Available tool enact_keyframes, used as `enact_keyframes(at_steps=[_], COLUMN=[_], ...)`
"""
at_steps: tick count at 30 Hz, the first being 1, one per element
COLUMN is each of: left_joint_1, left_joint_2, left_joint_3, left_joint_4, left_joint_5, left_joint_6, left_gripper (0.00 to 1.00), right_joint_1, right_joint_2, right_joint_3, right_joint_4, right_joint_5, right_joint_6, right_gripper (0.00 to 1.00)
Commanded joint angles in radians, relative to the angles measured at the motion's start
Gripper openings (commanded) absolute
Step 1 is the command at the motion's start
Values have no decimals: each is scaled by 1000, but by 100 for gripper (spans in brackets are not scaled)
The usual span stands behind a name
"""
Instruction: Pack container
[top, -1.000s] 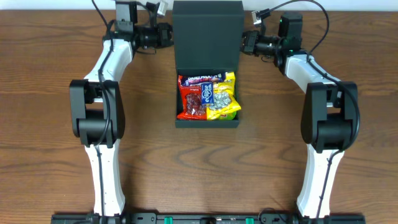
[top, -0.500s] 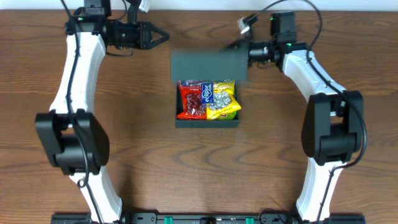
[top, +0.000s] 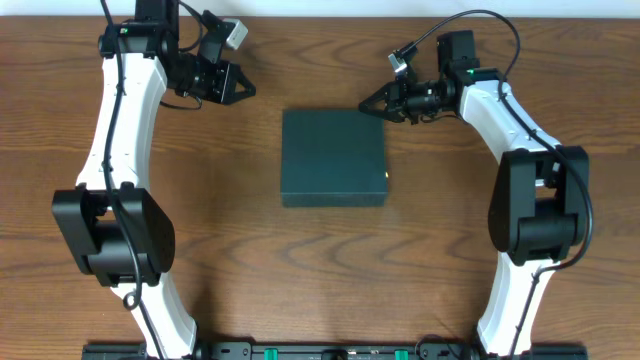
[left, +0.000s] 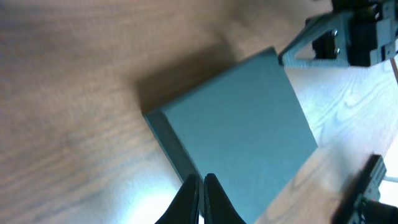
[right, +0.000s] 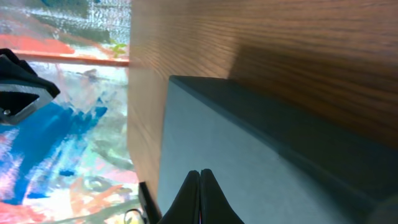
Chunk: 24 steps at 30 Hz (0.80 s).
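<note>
The container (top: 333, 157) is a dark teal-black square box in the middle of the table, its flat lid down and closed. It also shows in the left wrist view (left: 242, 124) and the right wrist view (right: 249, 168). The snack packets are hidden inside. My left gripper (top: 246, 90) is shut and empty, up and to the left of the box, apart from it; its fingertips (left: 203, 179) show pressed together. My right gripper (top: 366, 105) is shut and empty, just off the box's back right corner; its fingertips (right: 200, 172) are together.
The wooden table (top: 300, 270) surrounds the box. Both white arms reach in from the front along the left and right sides. A colourful surface (right: 62, 124) lies beyond the table edge in the right wrist view.
The lid has swung down and the box is now closed, hiding the snack packets. My left gripper has drawn away to the left; my right gripper has followed the lid down toward the box corner.
</note>
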Motion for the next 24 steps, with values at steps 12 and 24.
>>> enact_keyframes(at_steps=[12,24], left_joint_1=[3,3], left_joint_2=[-152,-420], left_joint_3=[12,-58], left_joint_4=[-201,-467], left_joint_5=[-22,86], left_joint_6=[43,295], left_gripper=[6,6], right_joint_1=[-5,71], right_joint_2=[-280,-620], right_joint_3=[1,-1], right_joint_4=[-119,-487], right_joint_5=[257,510], right_joint_6=[-200,-249], right_gripper=[1,1])
